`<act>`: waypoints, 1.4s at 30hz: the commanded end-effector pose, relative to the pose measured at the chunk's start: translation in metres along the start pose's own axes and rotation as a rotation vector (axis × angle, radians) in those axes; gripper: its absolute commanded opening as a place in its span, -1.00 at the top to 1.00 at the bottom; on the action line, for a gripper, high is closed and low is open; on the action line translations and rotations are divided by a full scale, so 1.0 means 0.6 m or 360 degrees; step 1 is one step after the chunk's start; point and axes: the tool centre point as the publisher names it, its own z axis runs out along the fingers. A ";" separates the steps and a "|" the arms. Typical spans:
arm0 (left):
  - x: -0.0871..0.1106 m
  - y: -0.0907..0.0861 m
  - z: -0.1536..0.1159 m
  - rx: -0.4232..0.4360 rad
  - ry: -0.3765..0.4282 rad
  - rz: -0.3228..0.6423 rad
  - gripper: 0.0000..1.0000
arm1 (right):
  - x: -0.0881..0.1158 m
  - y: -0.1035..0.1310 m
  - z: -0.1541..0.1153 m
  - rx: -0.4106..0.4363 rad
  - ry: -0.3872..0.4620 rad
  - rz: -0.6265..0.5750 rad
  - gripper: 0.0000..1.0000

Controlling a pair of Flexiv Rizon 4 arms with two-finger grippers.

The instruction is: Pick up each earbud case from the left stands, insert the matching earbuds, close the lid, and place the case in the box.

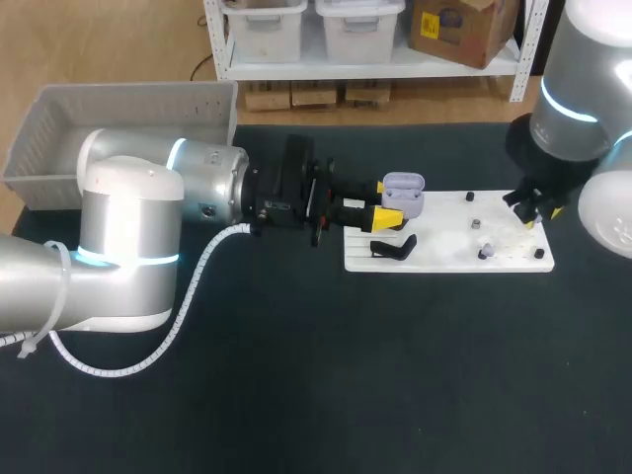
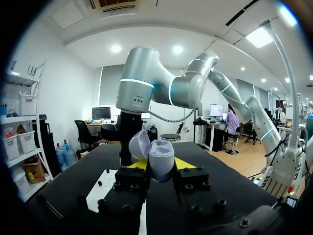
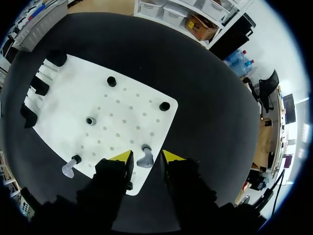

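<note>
Table (image 1: 296,395): flat, covered in matte black cloth. Left arm (image 1: 148,227): fat silver cylinders, smooth finish, with a ribbed white cable conduit looping under it. It reaches in towards the board's left end. Box (image 1: 59,128): grey plastic bin with perforated walls, at the table's far left corner. Board (image 1: 444,252): white rectangular plate with a grid of small holes.

Right arm (image 1: 583,89) hangs over the board's right edge.

Left gripper (image 2: 160,165): clamped on the earbud case (image 2: 161,156), a glossy lavender rounded shell with its lid hinged open, held above the board's left end.

Right gripper (image 3: 145,155): fingers spread. One lavender earbud (image 3: 145,159) sits between them, with a gap on each side.

Blocky black stands (image 3: 39,87) line the board's left end. Second earbud (image 3: 68,169) is near the board's edge. Short round black pegs (image 3: 112,81) are scattered across the board.
</note>
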 end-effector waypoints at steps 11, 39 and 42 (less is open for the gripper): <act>0.001 -0.001 0.000 -0.0004 -0.0001 0.0001 1.00 | -0.005 0.001 0.006 0.0011 0.0019 0.0002 0.53; 0.001 -0.001 0.000 -0.0004 -0.0001 0.0001 1.00 | 0.050 0.091 -0.177 0.0052 0.0181 0.0235 1.00; 0.001 -0.001 0.000 -0.0004 -0.0001 0.0001 1.00 | 0.059 0.102 -0.192 0.0015 0.0172 0.0282 1.00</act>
